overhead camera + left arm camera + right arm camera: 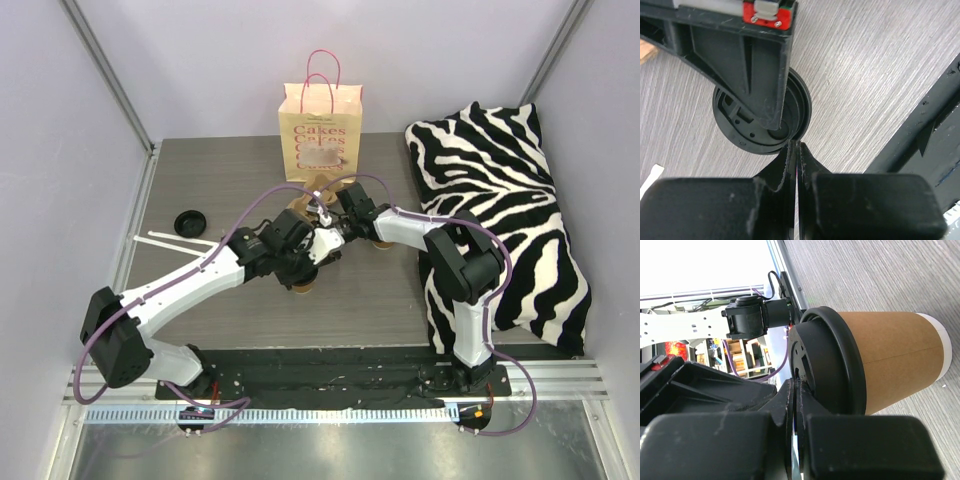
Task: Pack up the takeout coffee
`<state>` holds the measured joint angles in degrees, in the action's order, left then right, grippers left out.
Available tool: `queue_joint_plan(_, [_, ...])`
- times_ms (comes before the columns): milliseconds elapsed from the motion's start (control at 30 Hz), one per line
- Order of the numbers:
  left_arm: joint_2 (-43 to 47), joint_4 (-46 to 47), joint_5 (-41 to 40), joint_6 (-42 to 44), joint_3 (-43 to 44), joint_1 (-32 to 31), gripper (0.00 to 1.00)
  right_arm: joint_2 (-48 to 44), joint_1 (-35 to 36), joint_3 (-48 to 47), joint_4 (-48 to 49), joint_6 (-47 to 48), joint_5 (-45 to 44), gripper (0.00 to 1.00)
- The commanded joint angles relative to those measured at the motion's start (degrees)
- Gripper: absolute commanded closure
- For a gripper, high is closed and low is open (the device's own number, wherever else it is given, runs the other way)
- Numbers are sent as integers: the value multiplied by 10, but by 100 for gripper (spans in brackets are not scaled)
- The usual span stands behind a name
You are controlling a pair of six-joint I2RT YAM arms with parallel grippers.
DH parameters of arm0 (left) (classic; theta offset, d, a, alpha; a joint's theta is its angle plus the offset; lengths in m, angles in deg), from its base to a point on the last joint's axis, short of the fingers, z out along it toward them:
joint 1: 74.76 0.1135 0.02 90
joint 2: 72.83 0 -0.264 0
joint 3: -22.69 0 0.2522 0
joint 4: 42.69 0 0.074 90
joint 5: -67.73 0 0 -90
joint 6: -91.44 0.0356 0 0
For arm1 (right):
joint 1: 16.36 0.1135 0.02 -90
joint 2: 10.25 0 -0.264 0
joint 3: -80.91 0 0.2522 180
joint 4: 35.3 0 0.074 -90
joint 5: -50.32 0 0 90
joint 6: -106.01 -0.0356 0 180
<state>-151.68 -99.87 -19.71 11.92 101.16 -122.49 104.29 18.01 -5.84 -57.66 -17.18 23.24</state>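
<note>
left gripper [795,145]: fingers pressed together, tips at round black plastic lid [732,127] | right gripper [796,384]: pressed together, touching 1 lidded brown paper coffee cup [890,360] | cup: standing well in front of cream "Cakes" paper bag [320,125]

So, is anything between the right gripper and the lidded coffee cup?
Nothing visible. The right gripper, jaws shut, has its tips right at the black lid of the coffee cup; no object sits between them.
</note>
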Motion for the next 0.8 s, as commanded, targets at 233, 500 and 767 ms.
queue_joint_plan(233, [-17,68,3,29,-34,-4,98,45,-3,10,-22,20,-104,99])
queue_joint_plan(500, [-57,102,-5,38,-98,3,100,53,-8,16,-23,25,-112,99])
queue_joint_plan(767, [-68,97,-11,40,-121,11,100,61,-8,14,-24,27,-114,99])
